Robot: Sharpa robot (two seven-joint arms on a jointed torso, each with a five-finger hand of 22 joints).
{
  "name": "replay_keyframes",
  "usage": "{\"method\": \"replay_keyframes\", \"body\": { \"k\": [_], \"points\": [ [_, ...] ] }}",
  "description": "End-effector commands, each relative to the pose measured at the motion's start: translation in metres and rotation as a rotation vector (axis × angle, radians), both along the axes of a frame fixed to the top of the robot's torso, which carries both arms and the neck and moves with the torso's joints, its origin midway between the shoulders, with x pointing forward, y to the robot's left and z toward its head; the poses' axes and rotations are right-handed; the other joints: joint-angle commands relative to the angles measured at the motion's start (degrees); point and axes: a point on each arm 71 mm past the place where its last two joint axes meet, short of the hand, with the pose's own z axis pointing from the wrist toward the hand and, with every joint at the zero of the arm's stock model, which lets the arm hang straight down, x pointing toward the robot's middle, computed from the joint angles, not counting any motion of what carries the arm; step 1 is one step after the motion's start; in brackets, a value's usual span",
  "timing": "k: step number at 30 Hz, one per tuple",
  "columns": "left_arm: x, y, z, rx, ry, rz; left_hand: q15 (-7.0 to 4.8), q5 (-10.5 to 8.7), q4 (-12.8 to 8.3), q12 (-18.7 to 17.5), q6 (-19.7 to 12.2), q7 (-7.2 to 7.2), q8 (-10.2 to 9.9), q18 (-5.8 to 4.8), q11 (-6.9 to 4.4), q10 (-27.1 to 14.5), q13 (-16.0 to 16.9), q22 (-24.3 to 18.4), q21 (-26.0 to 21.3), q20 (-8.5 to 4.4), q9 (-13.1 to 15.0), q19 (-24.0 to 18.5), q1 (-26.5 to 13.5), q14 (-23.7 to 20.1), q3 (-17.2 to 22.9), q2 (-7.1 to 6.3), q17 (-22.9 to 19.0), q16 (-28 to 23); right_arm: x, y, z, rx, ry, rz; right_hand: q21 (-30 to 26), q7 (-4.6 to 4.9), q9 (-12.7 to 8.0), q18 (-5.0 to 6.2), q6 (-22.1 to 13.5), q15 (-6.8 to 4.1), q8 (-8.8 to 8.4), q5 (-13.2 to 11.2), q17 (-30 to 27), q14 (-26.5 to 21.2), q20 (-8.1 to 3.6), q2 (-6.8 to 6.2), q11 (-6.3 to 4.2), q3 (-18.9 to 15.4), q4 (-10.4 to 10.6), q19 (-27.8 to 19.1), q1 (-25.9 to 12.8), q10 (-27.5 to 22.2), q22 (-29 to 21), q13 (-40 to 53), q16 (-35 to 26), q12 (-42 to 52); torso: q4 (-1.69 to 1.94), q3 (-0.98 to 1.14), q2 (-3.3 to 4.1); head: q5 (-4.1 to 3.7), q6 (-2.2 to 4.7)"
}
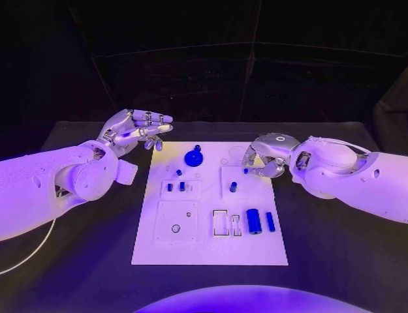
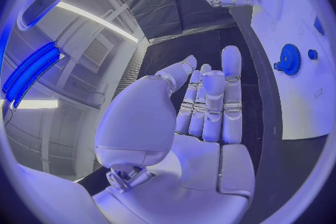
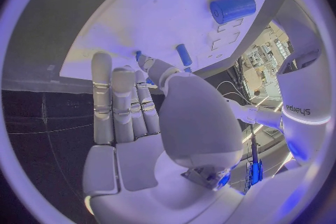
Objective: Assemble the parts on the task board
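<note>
Fingers of the left hand spread empty beside the task board; right hand's curl over its edge.

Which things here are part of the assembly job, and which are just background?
Job:
task board
blue gear
thick blue cylinder
thin blue rod
small blue pegs
left hand
right hand

Background:
black table
white cable

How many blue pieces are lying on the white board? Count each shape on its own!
Blue toothed gear: 1
Thick blue cylinder: 1
Thin blue rod: 1
Small blue pegs: 5
Total: 8 in plain sight; the right robot hand may be hiding another piece under its fingers.
</note>
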Motion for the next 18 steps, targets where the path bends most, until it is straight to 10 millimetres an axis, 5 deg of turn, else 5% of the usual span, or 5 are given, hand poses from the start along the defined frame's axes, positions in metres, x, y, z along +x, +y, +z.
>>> {"method": "replay_keyframes", "body": {
  "k": [1, 18],
  "points": [
    [0.0003, -0.001, 0.0033, -0.062, -0.008, 0.01, -0.04, -0.14, 0.07, 0.35, 0.47, 0.05, 0.21, 0.77, 0.0, 0.19, 0.09, -0.08, -0.32, -0.01, 0.06, -0.37, -0.06, -0.46, -0.36, 0.57, -0.15, -0.36, -0.0011, 0.0034, -0.005, -0.045, 0.006, 0.018, 0.59, 0.01, 0.07, -0.13, 0.63, -0.08, -0.03, -0.59, 0.35, 0.45, -0.15, -0.18, -0.1, 0.86, -0.04, 0.53, 0.34, 0.75, 0.48, -0.94, 0.59, -0.58, -0.02, 0.07, 0.07, 0.07, 0.03],
    [0.0016, -0.0016, 0.0022, -0.061, 0.001, 0.004, -0.05, -0.12, -0.11, 0.52, 0.46, 0.16, 0.21, 0.76, 0.06, 0.07, 0.06, -0.23, -0.53, -0.05, 0.01, -0.36, 0.26, -0.39, -0.35, 0.84, -0.01, -0.27, 0.0025, 0.0107, -0.0142, -0.05, 0.021, 0.02, 1.58, 0.12, 0.08, -0.29, 1.21, -0.03, -0.1, -2.19, 1.35, 0.61, -0.06, 0.47, -0.01, 2.89, 0.19, 0.79, -0.48, 1.69, 1.64, -3.43, 1.89, -1.42, -0.05, 0.07, 0.05, 0.22, -0.38]
  ]
}}
